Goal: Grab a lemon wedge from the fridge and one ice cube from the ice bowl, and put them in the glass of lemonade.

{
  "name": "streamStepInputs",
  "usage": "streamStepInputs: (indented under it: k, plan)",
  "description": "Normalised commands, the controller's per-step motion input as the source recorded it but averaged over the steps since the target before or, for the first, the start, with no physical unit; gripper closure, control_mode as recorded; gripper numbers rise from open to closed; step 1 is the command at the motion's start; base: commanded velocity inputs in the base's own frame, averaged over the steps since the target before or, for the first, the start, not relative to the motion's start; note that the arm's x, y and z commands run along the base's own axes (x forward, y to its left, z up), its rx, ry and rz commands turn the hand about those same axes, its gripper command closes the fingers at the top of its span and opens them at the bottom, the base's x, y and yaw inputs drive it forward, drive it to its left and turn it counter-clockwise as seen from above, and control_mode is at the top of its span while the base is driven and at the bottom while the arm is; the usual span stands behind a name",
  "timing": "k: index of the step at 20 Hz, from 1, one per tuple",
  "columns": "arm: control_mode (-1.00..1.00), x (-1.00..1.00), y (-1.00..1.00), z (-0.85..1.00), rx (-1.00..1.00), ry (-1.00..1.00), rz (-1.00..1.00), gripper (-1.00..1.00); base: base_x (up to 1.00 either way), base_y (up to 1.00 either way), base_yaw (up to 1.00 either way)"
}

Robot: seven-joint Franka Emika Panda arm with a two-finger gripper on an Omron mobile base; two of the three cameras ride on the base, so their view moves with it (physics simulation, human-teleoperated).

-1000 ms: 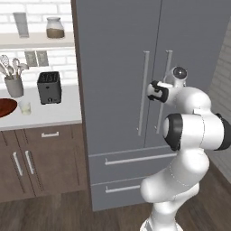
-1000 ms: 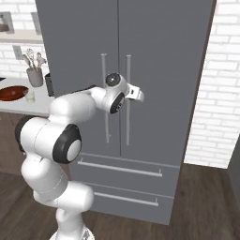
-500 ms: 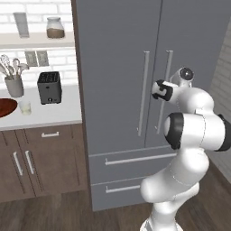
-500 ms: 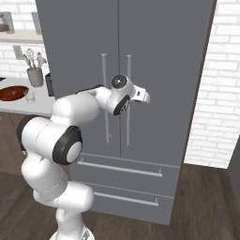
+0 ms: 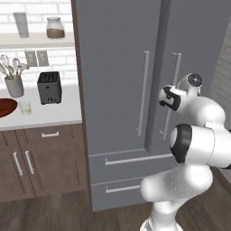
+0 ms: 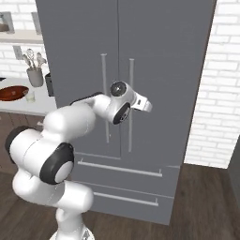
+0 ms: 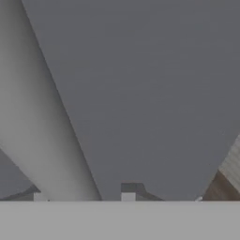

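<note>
The grey fridge (image 5: pixel 117 67) (image 6: pixel 164 56) stands with its left door shut and its right door slightly ajar. My gripper (image 5: pixel 164 97) (image 6: pixel 146 106) is up against the right door at mid height, by its vertical bar handle (image 5: pixel 174 85). In the hand view that handle (image 7: pixel 51 140) runs between my two fingertips, which stand apart, so the gripper (image 7: pixel 84 195) is open around it. On the counter to the left sit the reddish-brown ice bowl (image 5: pixel 6 108) (image 6: pixel 13 93) and the small glass of lemonade (image 5: pixel 25 107) (image 6: pixel 30 96). The lemon wedge is hidden behind the fridge doors. The ice cube is too small to make out.
A black toaster (image 5: pixel 48 87) and a grey utensil cup (image 5: pixel 14 85) stand at the back of the counter, under a shelf with a jar (image 5: pixel 55 27). Two fridge drawers (image 5: pixel 131 160) lie below the doors. A white brick wall (image 6: pixel 220 93) flanks the fridge's right side.
My hand has shifted slightly back with the right door's handle, pulling the door open. The fridge's left door and the counter things have not moved.
</note>
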Motion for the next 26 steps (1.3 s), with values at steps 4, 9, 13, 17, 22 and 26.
streamStepInputs:
  k: [4,9,13,17,22,26]
  plan:
    - [-1.0,-0.95,-1.0,0.05,0.12,-0.01,-0.14,1.0,0.0,0.0,0.0]
    - [-1.0,-0.92,-1.0,0.08,0.13,0.0,-0.16,1.0,0.0,0.0,0.0]
    - [-1.0,-0.78,-1.0,0.06,0.13,0.0,-0.2,1.0,0.0,0.0,0.0]
    - [-1.0,-0.66,-1.0,0.01,0.12,0.0,-0.2,1.0,0.0,0.0,0.0]
    - [-1.0,-0.46,-0.89,0.0,0.08,0.0,-0.19,1.0,0.0,0.0,0.0]
    - [-1.0,-0.25,-0.37,0.04,0.0,0.0,-0.11,-1.0,0.0,0.0,0.0]
